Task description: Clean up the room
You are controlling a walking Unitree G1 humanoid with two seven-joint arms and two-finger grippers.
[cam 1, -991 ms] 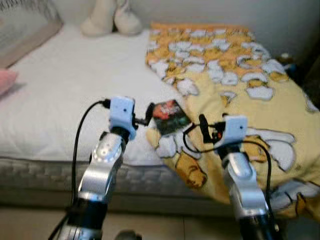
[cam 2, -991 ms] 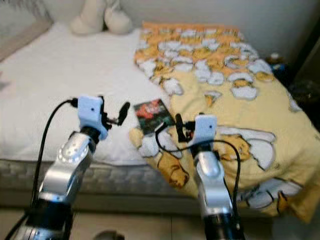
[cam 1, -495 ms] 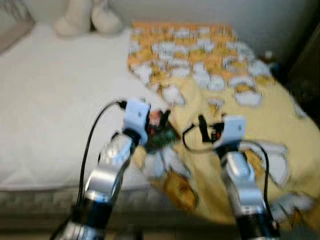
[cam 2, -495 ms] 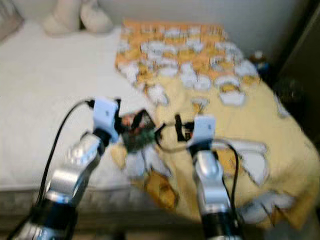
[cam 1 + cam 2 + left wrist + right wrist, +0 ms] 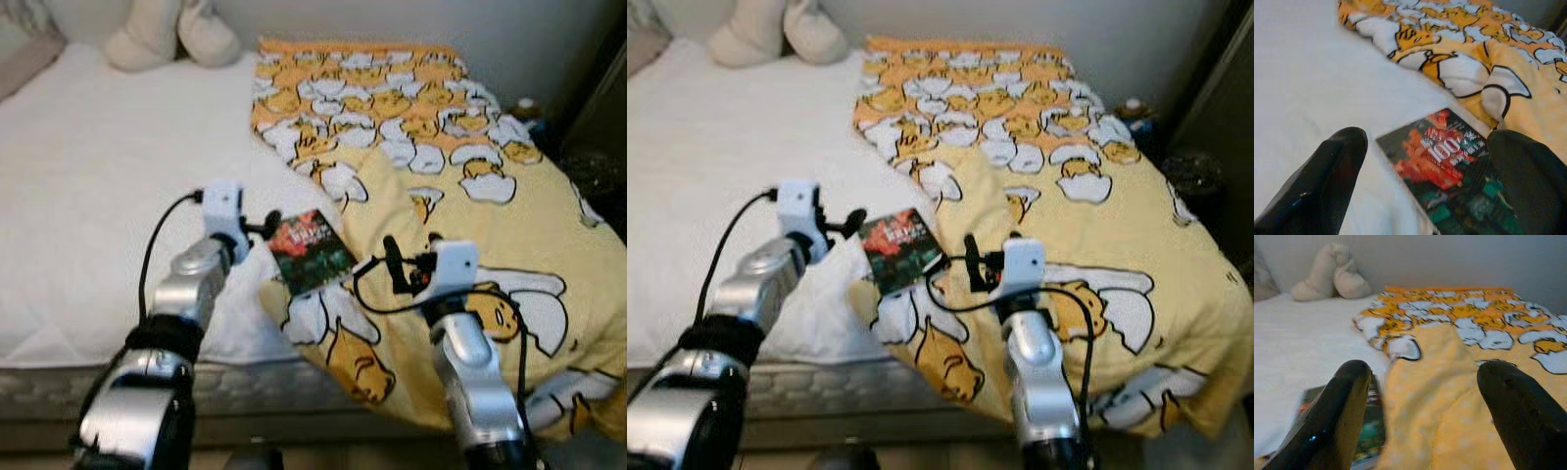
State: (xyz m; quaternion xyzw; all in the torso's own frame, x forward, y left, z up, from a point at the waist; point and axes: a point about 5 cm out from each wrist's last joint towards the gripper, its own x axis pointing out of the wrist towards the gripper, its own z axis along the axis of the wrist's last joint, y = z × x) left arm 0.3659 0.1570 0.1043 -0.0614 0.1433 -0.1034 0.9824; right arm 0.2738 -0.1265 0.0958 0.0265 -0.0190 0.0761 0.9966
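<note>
— Changed since a moment back? Blur gone, for one: sharp now, with the bed (image 5: 88, 186) and the yellow egg-print blanket (image 5: 460, 186) steady ahead. Looks like walking done, parked at the mattress edge.

— And the left hand (image 5: 257, 229)?

— Pulled back a touch and lower. Half a second ago up over the book (image 5: 311, 252), partly covering it; now just beside its near corner, fingers spread wide, nothing gripped. Seen from the left wrist, book (image 5: 1447, 166) lying between the two black fingers (image 5: 1327, 181) but not pinched.

— Where exactly, that book?

— Flat on the bed, half on the white sheet, half on the folded blanket edge. Dark cover, red and green print, white lettering. Not lifted, not shifted on the bedding as far as can be told.

— Right hand (image 5: 397, 266)?

— Hovering over the blanket to the right of the book, also wide open and empty. From the right wrist, book (image 5: 1364, 426) off past one finger, plush toy (image 5: 1332, 274) at the headboard end.

— Meaning for the tidy-up?

— Probably lined up for a grasp, not yet made. Thin and flat on soft bedding, so likely awkward; an edge pinch where it overhangs the blanket fold seems the better bet.
</note>
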